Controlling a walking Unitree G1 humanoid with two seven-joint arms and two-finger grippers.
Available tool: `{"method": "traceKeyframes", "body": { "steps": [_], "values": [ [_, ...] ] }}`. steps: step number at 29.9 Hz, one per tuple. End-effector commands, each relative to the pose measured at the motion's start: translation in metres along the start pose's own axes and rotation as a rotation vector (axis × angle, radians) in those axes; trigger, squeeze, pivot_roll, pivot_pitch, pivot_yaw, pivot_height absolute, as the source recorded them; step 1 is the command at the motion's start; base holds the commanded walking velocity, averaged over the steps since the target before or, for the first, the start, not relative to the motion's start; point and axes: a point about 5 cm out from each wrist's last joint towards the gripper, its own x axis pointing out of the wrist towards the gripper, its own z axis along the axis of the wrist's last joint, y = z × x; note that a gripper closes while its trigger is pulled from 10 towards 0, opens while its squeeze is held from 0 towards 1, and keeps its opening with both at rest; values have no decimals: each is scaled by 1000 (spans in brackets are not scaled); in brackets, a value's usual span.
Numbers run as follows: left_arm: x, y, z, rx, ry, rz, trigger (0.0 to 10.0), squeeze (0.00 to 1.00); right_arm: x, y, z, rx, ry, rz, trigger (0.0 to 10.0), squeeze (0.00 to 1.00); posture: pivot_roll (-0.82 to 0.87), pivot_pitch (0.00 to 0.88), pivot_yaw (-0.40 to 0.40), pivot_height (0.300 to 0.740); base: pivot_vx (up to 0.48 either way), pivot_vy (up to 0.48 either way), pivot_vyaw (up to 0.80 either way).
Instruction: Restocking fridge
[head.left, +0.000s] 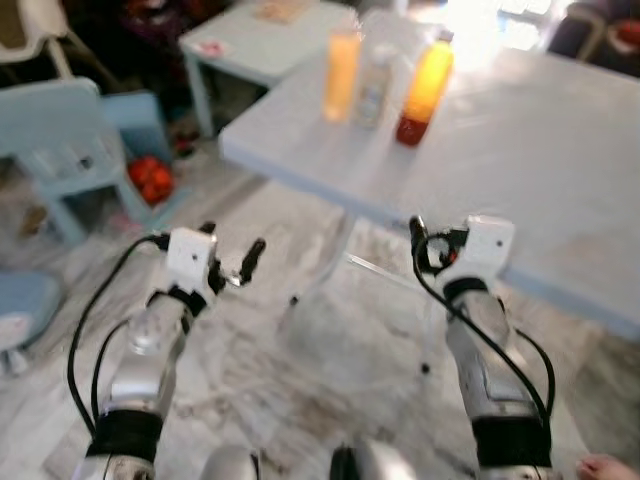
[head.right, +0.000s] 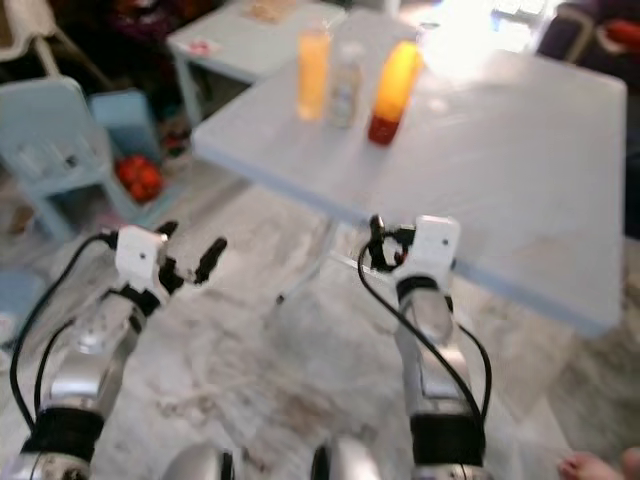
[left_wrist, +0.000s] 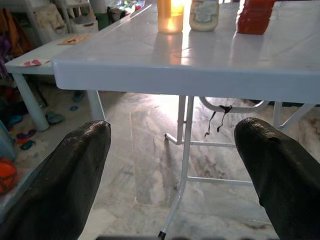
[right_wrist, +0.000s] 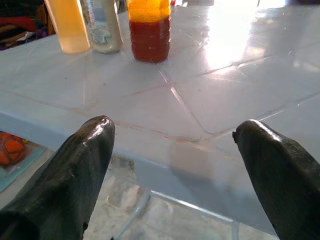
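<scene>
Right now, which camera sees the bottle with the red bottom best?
The right wrist view: the bottle is close and sharp there, though its top is cut off. Both eye views show it whole but blurry on the table. The left wrist view catches just its red base.

My head pair looks down over both arms toward the table (head.left: 560, 180); each wrist camera peers low between its fingers at that table's bottles (right_wrist: 149, 30).
</scene>
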Motion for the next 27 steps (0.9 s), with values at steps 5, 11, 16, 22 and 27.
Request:
{"method": "traceKeyframes", "body": {
  "steps": [5, 11, 16, 22, 27],
  "values": [
    [-6, 10, -9, -11, 26, 92, 10000, 0, -2, 4, 1, -6, -14, 12, 10000, 0, 70, 76, -33, 740, 0, 0, 0],
    [-3, 12, -8, -18, 21, 118, 10000, 0, -2, 3, 3, -12, -22, 13, 10000, 0, 64, 76, -31, 740, 0, 0, 0],
    [-2, 12, -7, -11, 16, 124, 10000, 0, 1, 2, 4, -15, -30, 11, 10000, 0, 64, 77, -31, 740, 0, 0, 0],
    [-2, 14, -7, -30, 7, 147, 10000, 0, 1, 2, 6, -18, -37, 10, 10000, 0, 64, 77, -31, 740, 0, 0, 0],
    [-1, 17, -7, -40, 16, 158, 10000, 0, 1, 2, 8, -36, -55, 11, 10000, 0, 62, 80, -34, 740, 0, 0, 0]
  ]
}}
